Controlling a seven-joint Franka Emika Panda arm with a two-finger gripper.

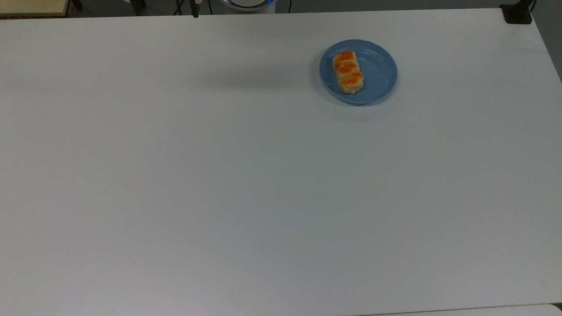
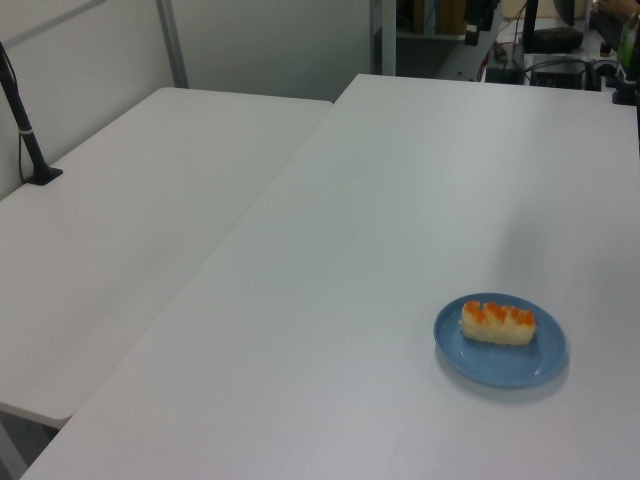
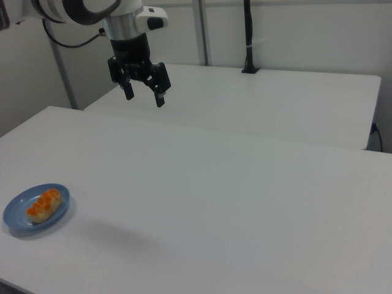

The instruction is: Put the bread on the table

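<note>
We see the table, a wide white top with nothing on its near half. Farther back, toward the top view's right, sits a round blue plate. The bread lies on the plate, on the side toward the top view's left, its long axis running front to back, three orange-brown bumps facing up. It touches only the plate.

In the left view, the plate is at the lower right of the table, with the bread across its far half. A second white table stands alongside on the left view's left, with a black post near the middle of its outer long edge.

In the right view, the plate and bread sit at the lower left. The gripper hangs high above the table, well apart from the bread, pointing down. Its two black fingers are spread apart and hold nothing. Behind it we see the second table.
</note>
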